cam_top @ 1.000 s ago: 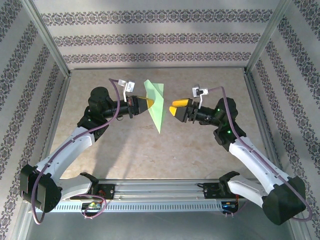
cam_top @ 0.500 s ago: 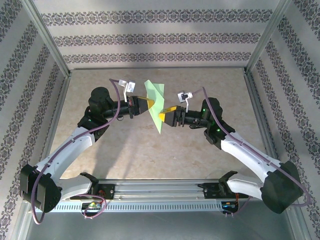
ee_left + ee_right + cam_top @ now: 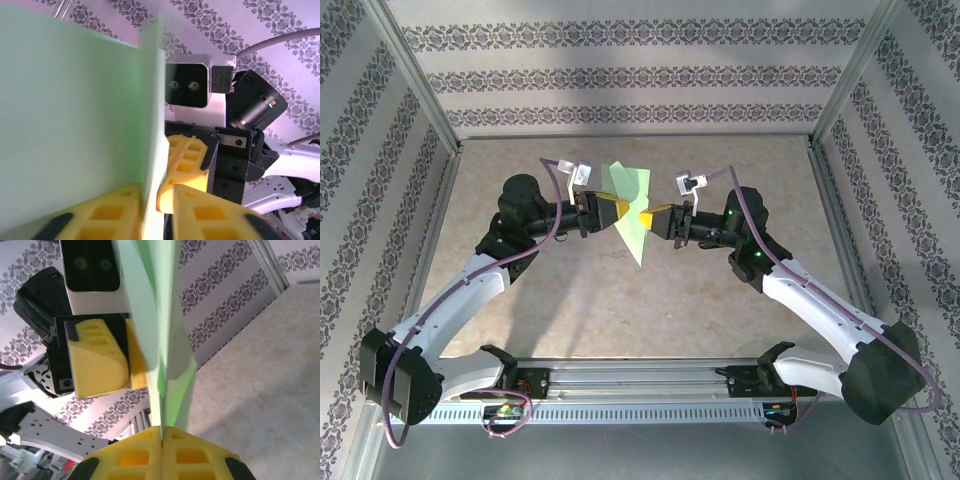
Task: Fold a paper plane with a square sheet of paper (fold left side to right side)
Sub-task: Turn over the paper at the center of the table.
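1. Tabletop (image 3: 570,300): the folded green paper (image 3: 634,243) hangs upright above its middle, between both claws.
2. Right claw (image 3: 645,217): it has just moved in from the right and clamped shut on the paper's edge.
3. Left claw (image 3: 615,213): its fingers have just parted slightly around the paper, likely a handover before the next crease.

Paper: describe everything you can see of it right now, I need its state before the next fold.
The paper is thin, pale green and plain, folded into layers that taper to a point toward the near edge. It stands on edge in the air above the table. The right pincer is shut on one edge. The left pincer straddles it from the other side, but I cannot tell whether it grips.
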Robot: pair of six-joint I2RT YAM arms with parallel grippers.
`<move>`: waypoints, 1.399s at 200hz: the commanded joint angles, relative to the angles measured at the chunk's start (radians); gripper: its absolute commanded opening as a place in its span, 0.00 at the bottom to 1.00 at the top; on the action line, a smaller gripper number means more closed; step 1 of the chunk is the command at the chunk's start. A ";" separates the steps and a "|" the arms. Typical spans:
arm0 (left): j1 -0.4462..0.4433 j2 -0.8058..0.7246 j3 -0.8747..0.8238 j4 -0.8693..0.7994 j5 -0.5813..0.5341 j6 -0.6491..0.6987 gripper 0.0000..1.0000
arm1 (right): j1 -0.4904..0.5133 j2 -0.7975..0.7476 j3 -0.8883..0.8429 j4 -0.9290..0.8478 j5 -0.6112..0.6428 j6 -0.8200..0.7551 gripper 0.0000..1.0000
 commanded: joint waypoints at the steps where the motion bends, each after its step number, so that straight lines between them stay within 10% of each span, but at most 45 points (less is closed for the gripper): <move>1: -0.011 -0.038 0.020 -0.077 -0.058 0.092 0.34 | 0.008 -0.037 0.029 -0.034 0.026 -0.042 0.00; 71: -0.011 -0.236 -0.010 -0.417 -0.544 0.315 0.68 | 0.055 -0.106 0.131 -0.490 0.298 -0.294 0.00; 167: -0.009 -0.603 -0.116 -0.563 -1.173 0.366 0.76 | 0.407 0.264 0.521 -1.234 1.429 -0.425 0.00; 280: -0.009 -0.659 -0.139 -0.572 -1.267 0.388 0.75 | 0.504 0.856 0.783 -1.449 1.543 -0.346 0.00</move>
